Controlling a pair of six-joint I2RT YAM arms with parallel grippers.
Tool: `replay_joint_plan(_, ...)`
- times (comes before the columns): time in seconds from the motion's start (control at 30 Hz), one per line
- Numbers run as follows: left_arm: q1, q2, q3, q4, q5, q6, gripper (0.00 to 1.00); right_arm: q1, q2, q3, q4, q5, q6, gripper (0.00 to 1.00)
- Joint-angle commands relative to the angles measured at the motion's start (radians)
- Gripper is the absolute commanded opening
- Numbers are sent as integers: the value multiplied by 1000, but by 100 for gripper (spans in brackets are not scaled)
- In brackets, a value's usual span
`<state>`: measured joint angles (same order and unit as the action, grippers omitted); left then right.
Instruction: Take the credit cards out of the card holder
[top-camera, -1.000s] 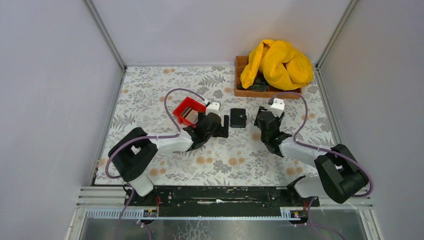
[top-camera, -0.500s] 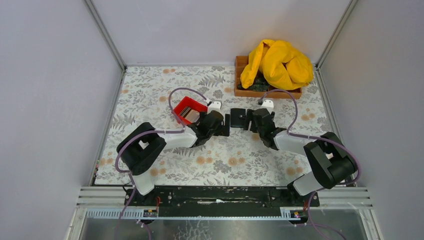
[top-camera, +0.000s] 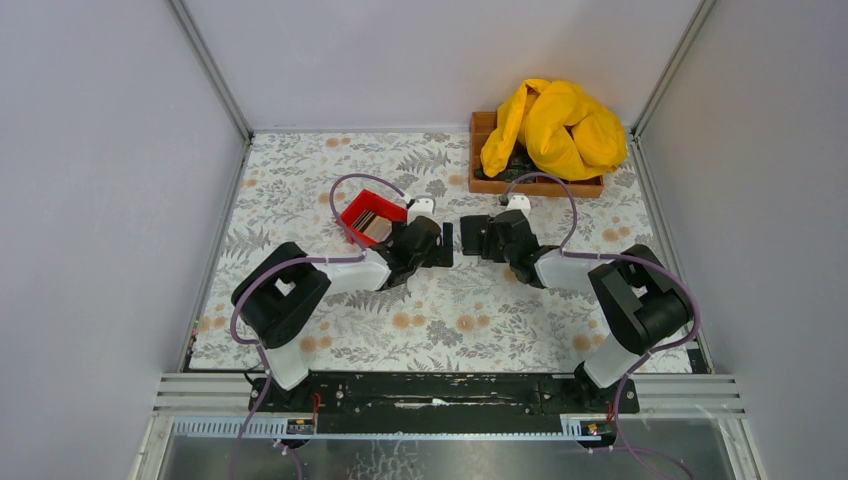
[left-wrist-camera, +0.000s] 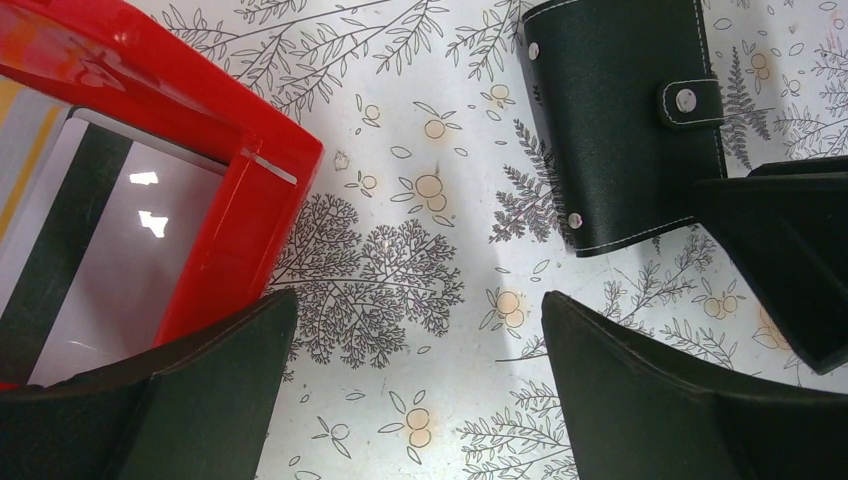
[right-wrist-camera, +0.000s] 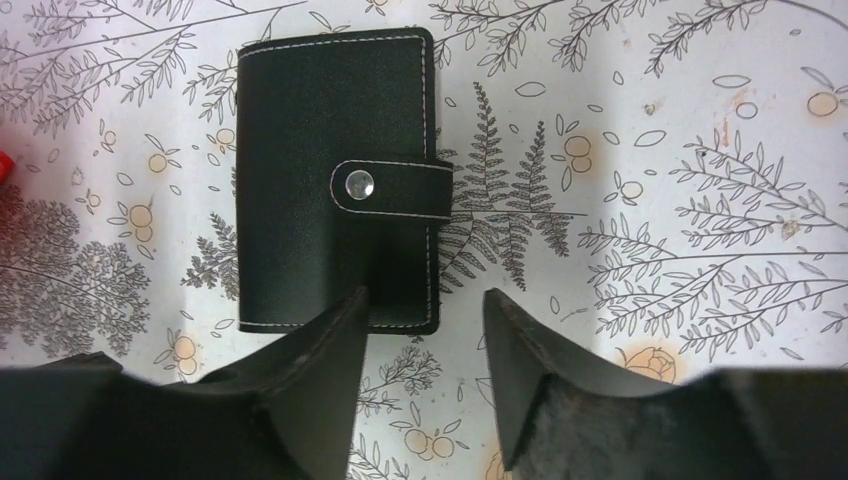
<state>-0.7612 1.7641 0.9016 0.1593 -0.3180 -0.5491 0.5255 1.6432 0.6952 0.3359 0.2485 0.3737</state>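
The card holder lies shut, its snap strap fastened, flat on the floral surface between the two arms. The right jaws stand open and empty at its near edge, one finger overlapping that edge. The left jaws, also open and empty, hang between the holder and the red bin, where a striped credit card lies.

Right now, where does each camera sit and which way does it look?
Top external: fixed high behind the arms, looking down on the table; both arms show.
Left wrist: on the left arm, looking down past its open jaws at the red bin and card holder.
Right wrist: on the right arm, looking down past its open jaws at the closed card holder.
Shared: all three show the card holder.
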Motion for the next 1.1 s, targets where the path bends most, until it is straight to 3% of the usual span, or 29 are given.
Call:
replay_joint_plan(0.0, 1, 5, 25, -12, -7, -11, 100, 7, -8, 24, -8, 15, 3, 46)
replay_joint_plan(0.23, 2, -9, 18, -11, -8, -9, 100, 7, -27, 16, -14, 44, -5, 20)
replay_joint_plan(0.43, 2, -79, -24, -7, -76, -25, 100, 8, -83, -19, 6, 41, -6, 16)
replay_joint_plan(0.5, 0, -119, -54, 13, -92, -32, 100, 8, -92, -23, 11, 39, -6, 29)
replay_joint_plan(0.57, -3, -156, -79, 29, -114, -35, 100, 8, -92, -23, 11, 34, -8, 50)
replay_joint_plan(0.63, -7, -182, -95, 30, -150, -39, 100, 8, -87, -21, 12, 30, -8, 59)
replay_joint_plan(0.77, -8, -187, -80, -51, -259, -101, 100, 8, -83, -16, 11, 26, -9, 66)
replay_joint_plan(1.07, 9, -114, 27, -313, -400, -251, 100, 8, -77, -12, 7, 21, -9, 69)
